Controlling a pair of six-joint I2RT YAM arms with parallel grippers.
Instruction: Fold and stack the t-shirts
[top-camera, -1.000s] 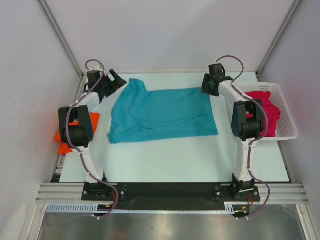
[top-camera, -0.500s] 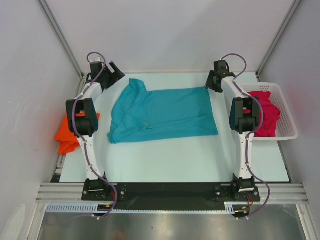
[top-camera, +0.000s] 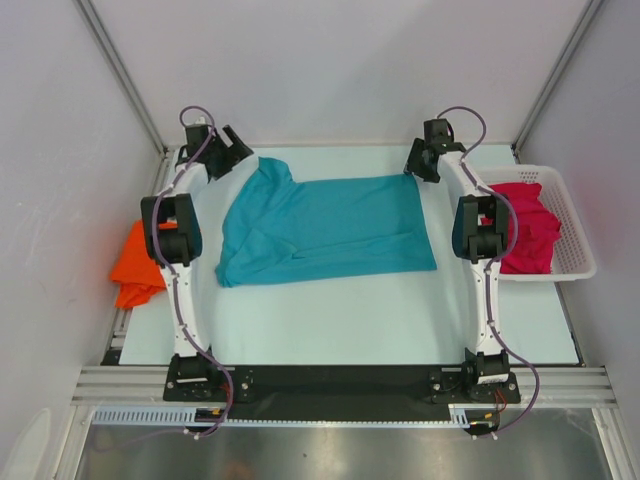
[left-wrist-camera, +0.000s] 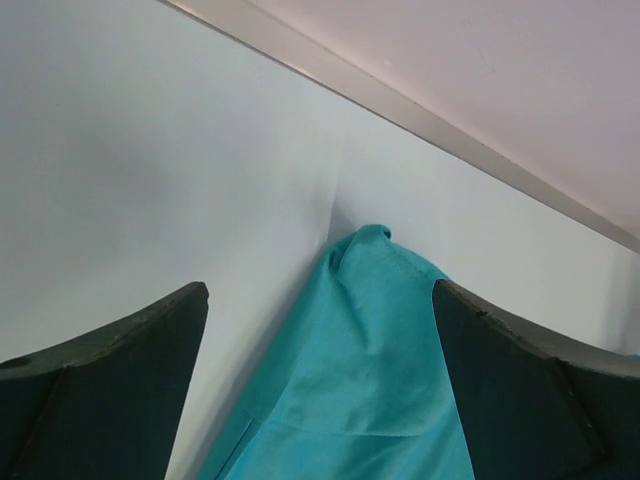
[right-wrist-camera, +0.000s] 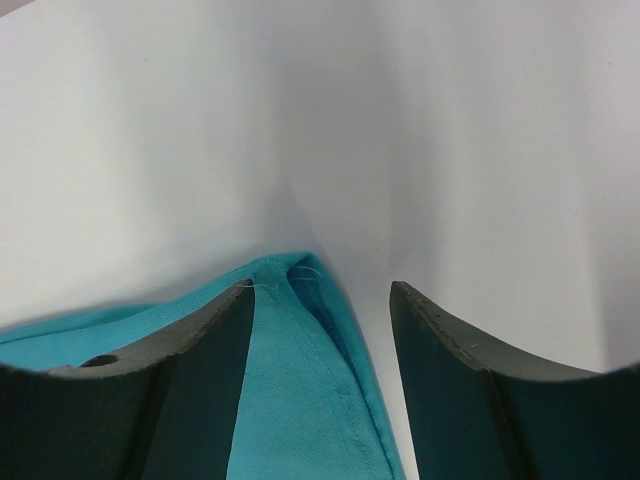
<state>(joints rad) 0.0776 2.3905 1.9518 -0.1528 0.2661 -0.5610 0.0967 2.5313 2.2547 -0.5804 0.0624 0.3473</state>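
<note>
Looking down from the overhead camera, I saw the teal shirt (top-camera: 325, 225) spread mostly flat across the middle of the table (top-camera: 330, 320), with one rumpled corner reaching toward the far left. The left gripper (top-camera: 232, 152) sat at that far-left corner with its jaws as wide apart as they go. On its wrist camera the tip of the cloth lay in the gap between the fingers (left-wrist-camera: 120, 380), and neither one pressed on it. The right gripper (top-camera: 420, 165) sat at the shirt's far-right corner, jaws partly apart. Its wrist camera showed the hemmed corner lying between the fingers (right-wrist-camera: 200, 380), loose and not pinched. The orange shirt (top-camera: 138, 265) lay crumpled at the table's left edge. The pink shirt (top-camera: 530, 235) was heaped in the white basket (top-camera: 575, 235) on the right.
</note>
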